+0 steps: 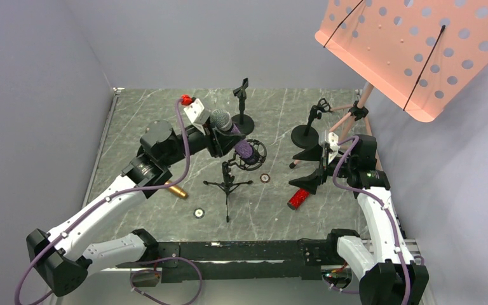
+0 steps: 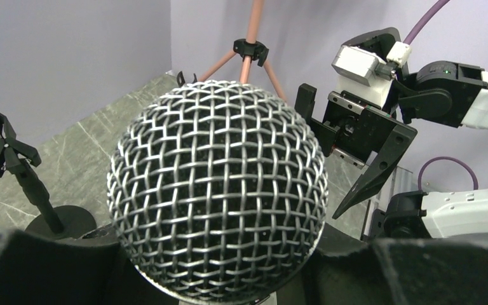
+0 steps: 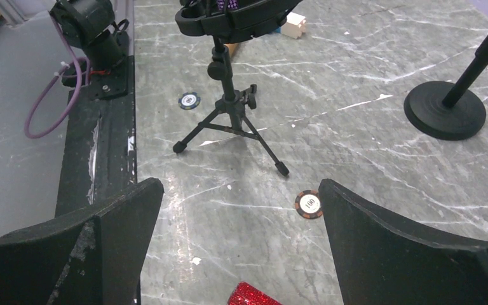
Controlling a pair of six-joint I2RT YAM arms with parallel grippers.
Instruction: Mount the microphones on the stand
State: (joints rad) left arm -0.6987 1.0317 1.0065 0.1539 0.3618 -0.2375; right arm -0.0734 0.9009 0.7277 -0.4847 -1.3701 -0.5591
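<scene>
Above the tripod stand (image 1: 229, 184), the left tool (image 1: 221, 136) clasps the purple microphone (image 1: 244, 149), tail angled toward its ring (image 1: 254, 154), likely to seat it; right of the stand, the right tool (image 1: 314, 166), spread wide, hovers by the red microphone (image 1: 298, 199)

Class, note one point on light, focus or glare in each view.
Top view: soft, even light, no hard shadows. Left wrist: the microphone mesh is sharp and dominates the frame; fingers below are dark. Right wrist: pale sheen on the table by the tripod.
</scene>
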